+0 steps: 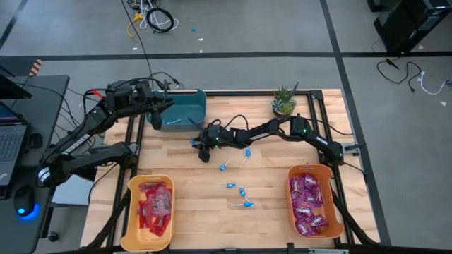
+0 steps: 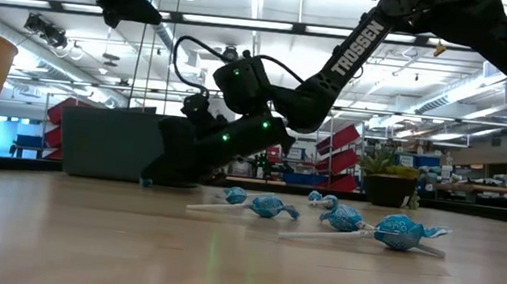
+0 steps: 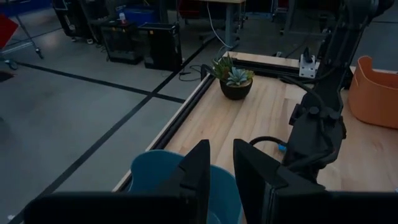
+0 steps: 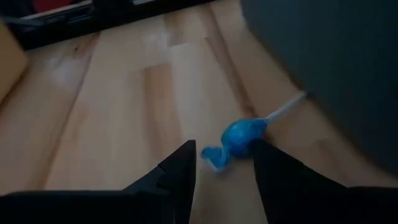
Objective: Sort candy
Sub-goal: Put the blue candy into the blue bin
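Observation:
Several blue lollipops (image 1: 244, 192) on thin white sticks lie loose on the wooden table. One more blue lollipop (image 4: 242, 137) lies on the table beside the teal bin (image 1: 185, 109). My right gripper (image 4: 224, 149) is down at it, open, one finger on each side of its wrapper tail. My left gripper (image 3: 222, 155) hovers above the teal bin (image 3: 149, 174), with a narrow gap between its fingers and nothing in it. Red packets (image 1: 154, 206) fill the yellow bin (image 1: 134, 185). Purple packets (image 1: 308, 203) fill the orange bin (image 1: 291, 176). My right gripper reaches low and slanting down from the table's right side. The lollipop's head (image 4: 247, 132) lies right at one fingertip (image 4: 264, 155), and its wrapper tail (image 4: 211, 157) lies in the gap. I cannot tell whether a finger touches it. The lollipop rests on the table.
A small potted plant (image 1: 284, 103) stands at the far edge, right of the middle. The dark wall of the teal bin (image 2: 109, 142) stands close behind my right gripper (image 2: 172, 167). Wood with a few blue lollipops on it lies between the yellow and orange bins.

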